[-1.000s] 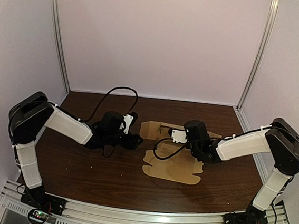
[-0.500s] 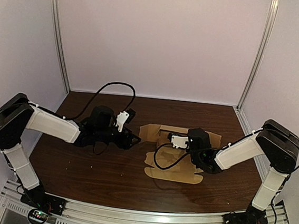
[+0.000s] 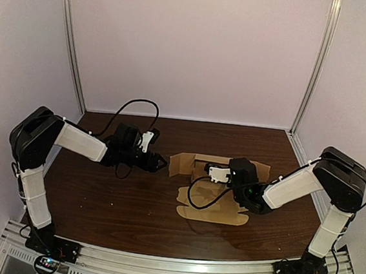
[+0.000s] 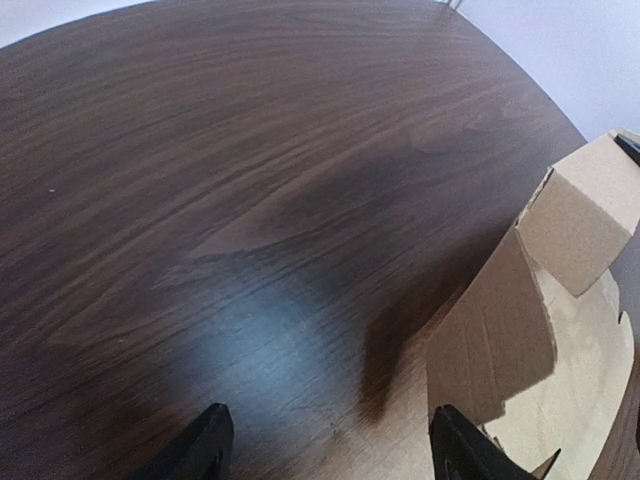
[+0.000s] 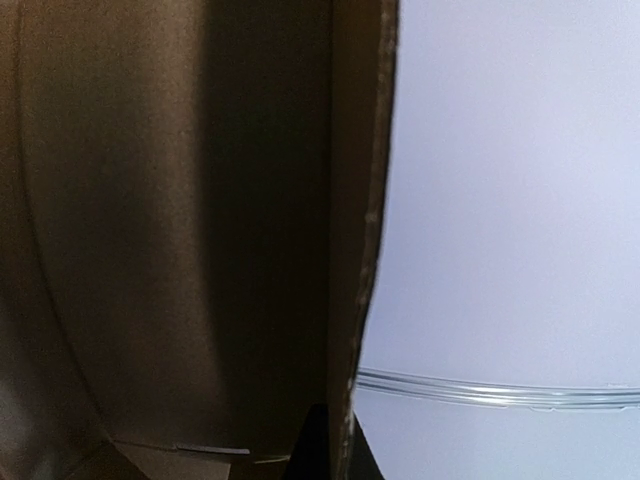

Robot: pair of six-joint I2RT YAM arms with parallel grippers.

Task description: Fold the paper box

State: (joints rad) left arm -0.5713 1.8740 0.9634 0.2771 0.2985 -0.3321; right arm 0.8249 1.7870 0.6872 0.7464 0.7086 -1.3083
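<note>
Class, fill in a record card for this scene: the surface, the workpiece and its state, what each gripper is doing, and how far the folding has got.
surface: dark wooden table
workpiece: brown paper box, mostly lying flat
raised part: flap nearest the left arm, standing up
left gripper: open, empty, close beside the flap
right gripper: over the box's middle, cardboard right against its camera; grip cannot be told
progress: box not yet formed
</note>
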